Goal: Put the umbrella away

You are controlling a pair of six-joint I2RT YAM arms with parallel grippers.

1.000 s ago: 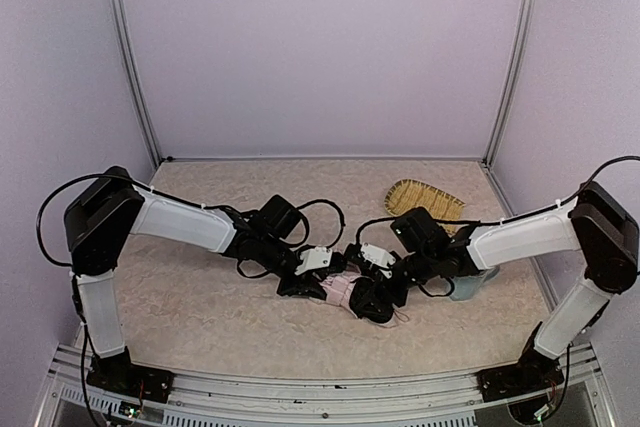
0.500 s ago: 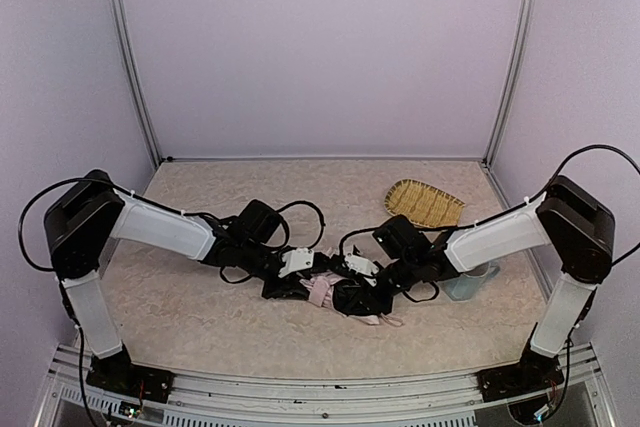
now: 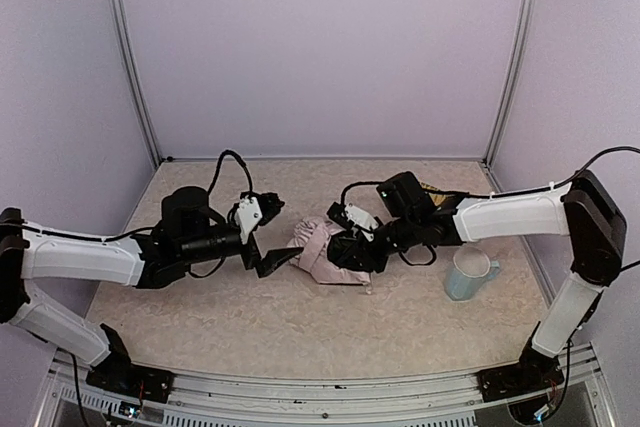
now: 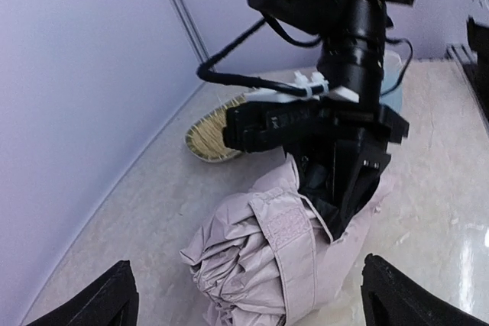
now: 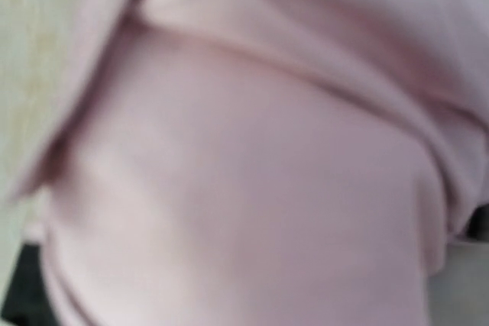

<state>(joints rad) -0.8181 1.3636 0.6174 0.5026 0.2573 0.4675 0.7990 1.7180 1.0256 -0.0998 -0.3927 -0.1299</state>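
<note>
The umbrella (image 3: 318, 250) is held folded just off the table as a crumpled pale pink bundle with black lining showing at its right end. My right gripper (image 3: 350, 247) is shut on that right end; in the left wrist view its black fingers (image 4: 348, 177) bite into the fabric. The right wrist view shows only blurred pink umbrella (image 5: 252, 188) cloth, and its own fingers are hidden. My left gripper (image 3: 270, 259) stands open just left of the bundle, apart from it. Its two fingertips (image 4: 114, 295) frame the strapped umbrella (image 4: 267, 257) from either side without touching it.
A pale blue mug (image 3: 468, 275) stands right of the umbrella, below the right forearm. A woven bamboo tray (image 4: 216, 129) lies behind the right gripper near the back right. Lilac walls close in the table on three sides.
My left gripper let go, opened wide and drew back to the left. The right gripper shut on the umbrella and carried it a little farther from the near edge.
</note>
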